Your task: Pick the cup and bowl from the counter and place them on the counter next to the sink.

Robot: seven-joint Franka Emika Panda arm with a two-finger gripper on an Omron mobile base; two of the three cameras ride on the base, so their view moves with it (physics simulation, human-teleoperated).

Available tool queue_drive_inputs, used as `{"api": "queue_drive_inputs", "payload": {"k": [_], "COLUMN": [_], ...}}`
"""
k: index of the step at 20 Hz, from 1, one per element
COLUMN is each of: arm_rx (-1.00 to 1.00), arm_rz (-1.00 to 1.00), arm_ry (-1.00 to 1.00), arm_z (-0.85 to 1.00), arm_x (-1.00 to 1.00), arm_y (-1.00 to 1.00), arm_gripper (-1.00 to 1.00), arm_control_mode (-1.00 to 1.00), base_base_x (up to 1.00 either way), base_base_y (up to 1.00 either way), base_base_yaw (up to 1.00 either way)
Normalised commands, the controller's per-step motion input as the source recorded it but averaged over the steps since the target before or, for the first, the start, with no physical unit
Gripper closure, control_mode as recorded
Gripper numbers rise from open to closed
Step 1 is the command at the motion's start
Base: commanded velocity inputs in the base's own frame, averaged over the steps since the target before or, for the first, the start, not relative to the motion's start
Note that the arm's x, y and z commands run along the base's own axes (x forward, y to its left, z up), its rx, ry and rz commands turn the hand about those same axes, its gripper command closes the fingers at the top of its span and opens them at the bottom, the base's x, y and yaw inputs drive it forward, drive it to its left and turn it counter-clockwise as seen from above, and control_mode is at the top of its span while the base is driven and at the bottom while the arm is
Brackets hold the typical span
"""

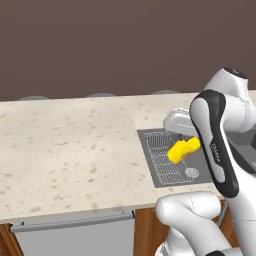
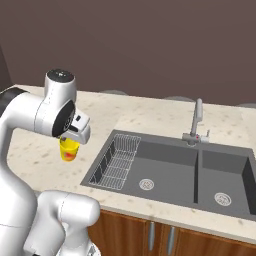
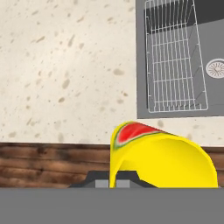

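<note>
The fingers (image 2: 70, 145) are clamped on the cup (image 2: 68, 150), which hangs tilted under the hand with its yellow wall and red-orange mark showing; in the hand view the cup (image 3: 162, 159) fills the lower middle, and the finger tips themselves show, one on each side of its wall at the rim. In the right base view the cup is carried above the beige table (image 2: 35, 150), just left of the sink (image 2: 170, 165); in the left base view it looks to lie over the wire rack (image 1: 167, 160), which I take to be the viewing angle, not its true place. The step in hand looks like the put-down beside the sink. To do it well, I would bring the cup upright first, lower it straight onto bare stone left of the sink's rim, well back from the near edge of the table, and only part the fingers once the base rests flat; letting go while it is tilted risks a roll toward the basin or off the front. As for containers, no contents can be made out in the cup. The left basin holds the wire rack (image 2: 117, 160) against its left wall with a round drain (image 2: 146, 184) beside it.
</note>
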Motion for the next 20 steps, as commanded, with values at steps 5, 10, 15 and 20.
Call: {"api": "queue_drive_inputs", "payload": {"k": [5,10,15,20], "arm_rx": [0.0,0.0,0.0,0.0], "arm_rz": [0.0,0.0,0.0,-0.01], "arm_ry": [0.0,0.0,0.0,0.03], "arm_z": [0.0,0.0,0.0,0.0], "arm_x": [0.0,0.0,0.01,0.2], "arm_y": [0.0,0.0,0.01,0.31], "arm_gripper": [1.0,1.0,1.0,1.0], "arm_control_mode": [1.0,1.0,-1.0,-1.0], "base_base_x": [0.0,0.0,0.0,0.0], "base_base_y": [0.0,0.0,0.0,0.0], "base_base_yaw": [0.0,0.0,0.0,0.0]}}
